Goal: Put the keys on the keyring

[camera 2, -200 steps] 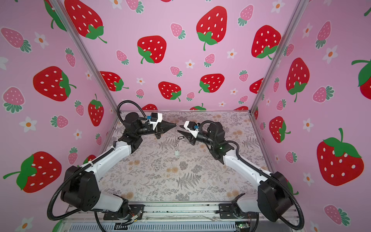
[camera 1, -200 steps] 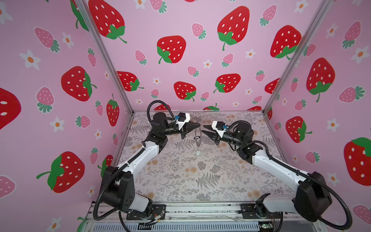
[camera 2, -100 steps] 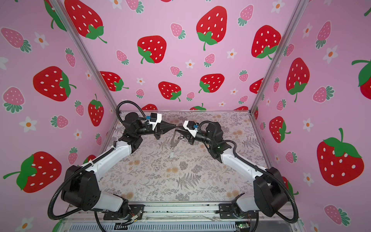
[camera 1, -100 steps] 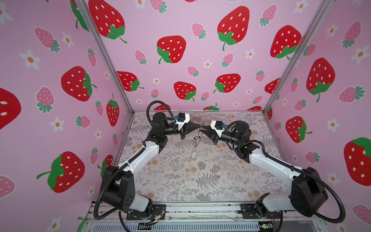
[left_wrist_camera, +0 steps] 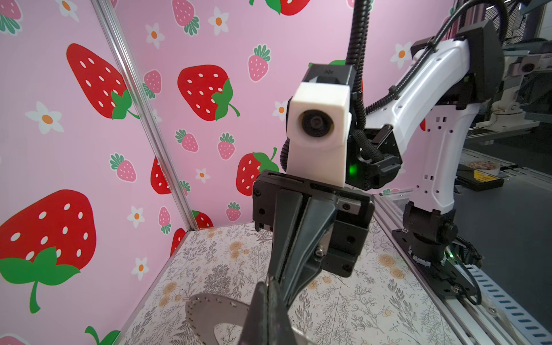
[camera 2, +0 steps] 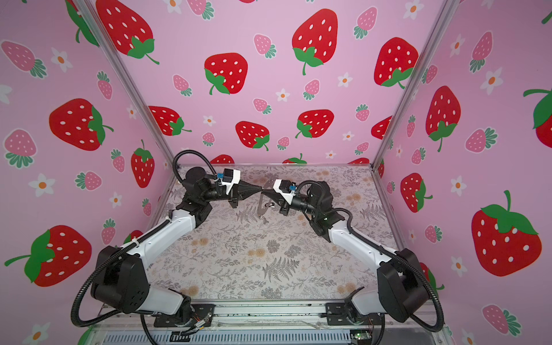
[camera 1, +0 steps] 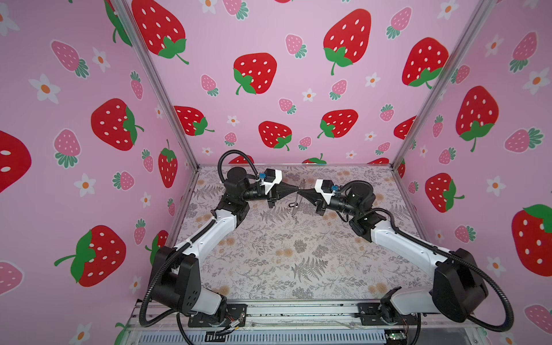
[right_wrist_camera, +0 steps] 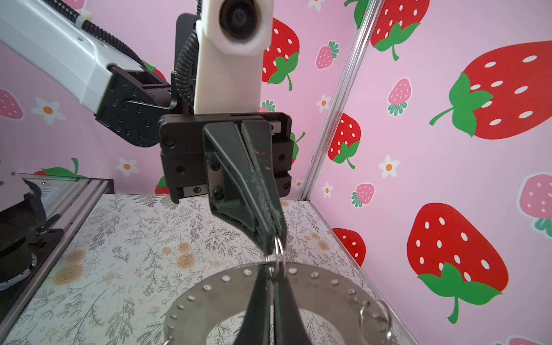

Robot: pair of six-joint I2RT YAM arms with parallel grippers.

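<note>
White left arm (camera 1: 209, 236) and right arm (camera 1: 403, 248) reach from 6 o'clock over the floral bench (camera 1: 283, 263), tips meeting toward 12 o'clock. There the left tool (camera 1: 295, 188), at the keyring's (camera 1: 294, 206) 9 o'clock, is pinched shut on its wire loop (right_wrist_camera: 279, 249); the right tool (camera 1: 302, 192), at 3 o'clock, is closed on a wire loop. The keyring hangs clear of the bench.

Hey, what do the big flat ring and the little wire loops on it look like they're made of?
The keyring looks like thin sheet metal, dull silvery-grey, with small holes punched along its rim. The wire loops look like bright steel wire, judging only by their glint.
</note>
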